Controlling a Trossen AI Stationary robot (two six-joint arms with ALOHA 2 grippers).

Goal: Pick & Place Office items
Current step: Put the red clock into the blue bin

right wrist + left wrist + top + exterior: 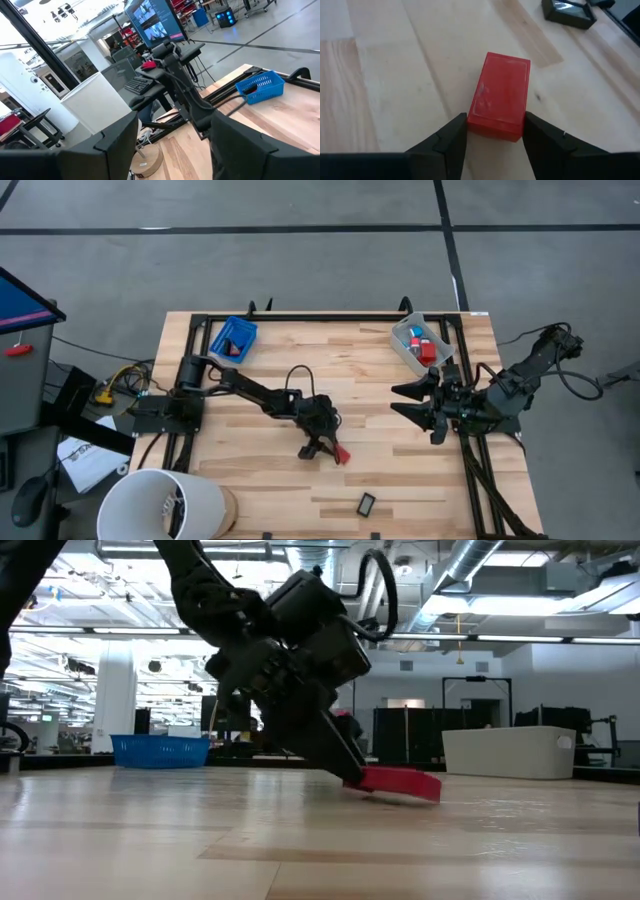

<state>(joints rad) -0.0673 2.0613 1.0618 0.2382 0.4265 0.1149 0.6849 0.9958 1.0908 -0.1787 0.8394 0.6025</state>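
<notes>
A red block [502, 92] lies on the wooden table [260, 480], near the middle. My left gripper [495, 125] slants down onto it, its fingers shut against the block's near end. In the low view the block [400, 782] sticks out past the gripper [350, 775]. A black rectangle with a light face [366, 502] lies flat near the front edge. My right gripper [415, 402] hangs open above the table's right side, with nothing between its fingers [115, 145]. My left gripper pinches the red block's two long sides [472, 117] between its two fingers, at the end nearest the wrist. The fingers slant down from the table's left and lie along the block. The block lies flat, its underside on the table.
A blue tray [233, 340] stands at the far left. A grey bin [420, 342] holding small red, blue and white pieces stands at the far right. A white bucket [160, 505] stands off the near left corner. Bare wood lies around the block.
</notes>
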